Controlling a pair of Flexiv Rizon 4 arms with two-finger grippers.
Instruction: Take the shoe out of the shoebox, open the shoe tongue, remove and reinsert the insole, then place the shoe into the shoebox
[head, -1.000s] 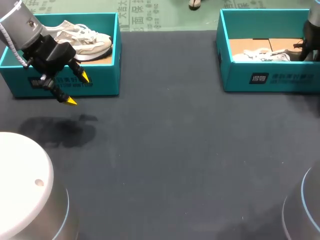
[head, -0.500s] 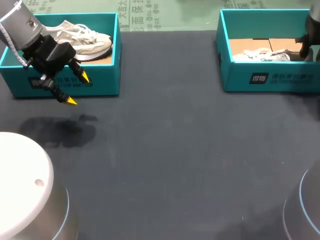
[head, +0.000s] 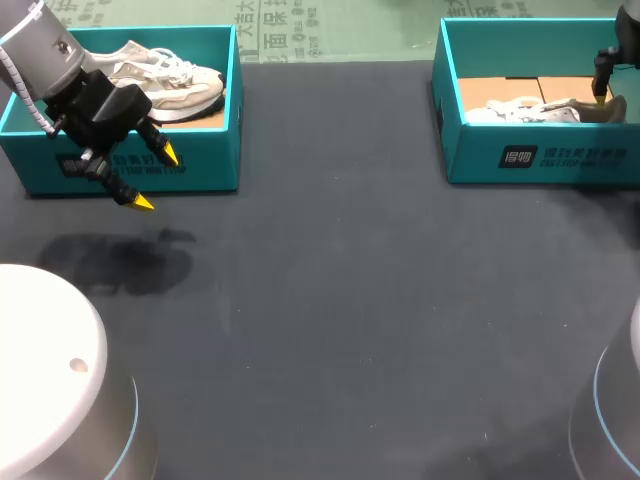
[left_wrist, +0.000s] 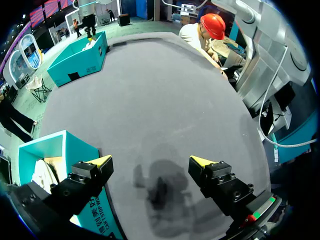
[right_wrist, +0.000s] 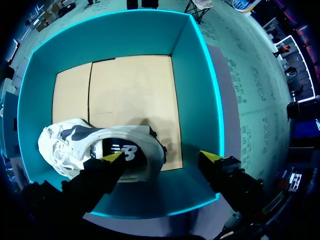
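The right gripper (right_wrist: 162, 156) hung over the right shoebox (right_wrist: 195, 85) with its fingers spread wide and nothing between them; one yellow tip stood over the heel end of the white-and-navy sneaker (right_wrist: 95, 145), though whether it touched could not be told; the other tip stood off to the side, over the box's teal wall; the sneaker lay on the cardboard floor against one wall, mostly to one side of the gripper; the left gripper (head: 157, 178) was likewise spread apart and empty, above the dark table (head: 350, 300) just in front of the left shoebox (head: 200, 170), where a pale sneaker (head: 165, 80) lay.
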